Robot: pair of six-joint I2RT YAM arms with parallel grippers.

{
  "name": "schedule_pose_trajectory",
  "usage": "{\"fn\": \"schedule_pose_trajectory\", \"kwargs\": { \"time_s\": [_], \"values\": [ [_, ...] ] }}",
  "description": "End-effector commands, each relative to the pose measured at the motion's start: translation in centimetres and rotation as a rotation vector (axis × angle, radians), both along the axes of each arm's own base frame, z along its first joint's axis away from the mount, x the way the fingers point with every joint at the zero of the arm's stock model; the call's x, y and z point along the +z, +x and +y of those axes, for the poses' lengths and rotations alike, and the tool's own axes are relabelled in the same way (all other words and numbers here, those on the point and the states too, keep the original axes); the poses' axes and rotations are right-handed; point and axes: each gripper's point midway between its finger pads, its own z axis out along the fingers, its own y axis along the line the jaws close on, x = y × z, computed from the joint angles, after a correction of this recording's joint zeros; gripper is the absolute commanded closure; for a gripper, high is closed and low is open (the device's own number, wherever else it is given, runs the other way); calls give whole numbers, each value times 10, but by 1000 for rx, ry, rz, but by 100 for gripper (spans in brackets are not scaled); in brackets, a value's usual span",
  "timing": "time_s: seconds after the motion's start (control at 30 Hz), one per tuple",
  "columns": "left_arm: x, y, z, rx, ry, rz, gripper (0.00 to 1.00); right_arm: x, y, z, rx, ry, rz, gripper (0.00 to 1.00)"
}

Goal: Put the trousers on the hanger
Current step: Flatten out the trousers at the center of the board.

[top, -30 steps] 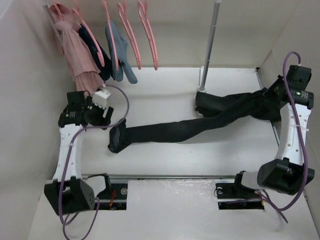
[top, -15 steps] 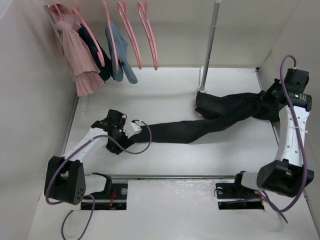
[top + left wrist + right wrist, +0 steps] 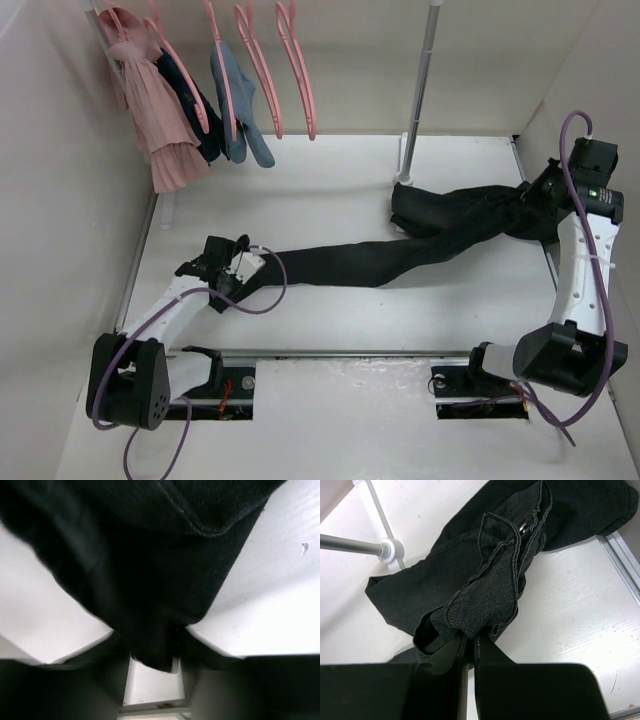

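The black trousers lie stretched across the table from lower left to upper right. My left gripper sits low at the leg end. In the left wrist view its jaws are closing on a fold of the trousers, and the fabric fills the left gripper's gap. My right gripper holds the waist end at the right. In the right wrist view the right gripper is shut on the bunched waistband of the trousers. Empty pink hangers hang on the rail at the back, one hanger nearest the middle.
A pink garment, a dark navy one and a blue-grey one hang on the left hangers. The rail's upright pole stands beside the trousers' waist, and its base shows near the fabric. Walls close in left and right.
My left arm has dropped from the upper left onto the trousers' leg end, and its jaws have narrowed onto the fabric. The right arm and the waist end have not moved.
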Motion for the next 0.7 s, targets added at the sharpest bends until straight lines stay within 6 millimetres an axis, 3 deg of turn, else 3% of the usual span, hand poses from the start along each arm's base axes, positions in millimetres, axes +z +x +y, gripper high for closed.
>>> {"fn": "schedule_pose_trajectory", "kwargs": {
  "time_s": [0.0,0.07,0.17,0.23,0.3,0.33,0.4,0.47,0.53,0.57,0.6,0.67],
  "values": [
    [2,13,2,29,-10,-43,76,42,18,-7,9,-43,-128,100],
    [6,18,8,57,-11,-50,100,50,25,-7,17,-42,-145,100],
    [30,38,24,97,10,-125,100,81,36,-10,25,-60,-207,100],
    [72,67,43,160,59,-261,100,113,40,-11,26,-86,-271,100],
    [111,86,66,230,69,-372,100,129,42,-14,17,-102,-298,100],
    [145,100,71,248,54,-449,100,141,44,-15,17,-110,-319,100],
    [159,104,79,252,13,-453,100,151,43,-17,-2,-120,-343,100],
    [150,91,73,216,-15,-369,100,149,41,-19,-19,-116,-334,100],
    [124,75,64,155,-48,-258,99,144,41,-20,-27,-116,-319,100],
    [98,51,57,132,-68,-141,93,137,41,-23,-37,-117,-303,100],
    [86,38,52,108,-83,-81,79,135,38,-21,-37,-114,-295,100],
    [60,0,40,36,-122,83,63,135,36,-28,-71,-134,-288,100]
  ]
}}
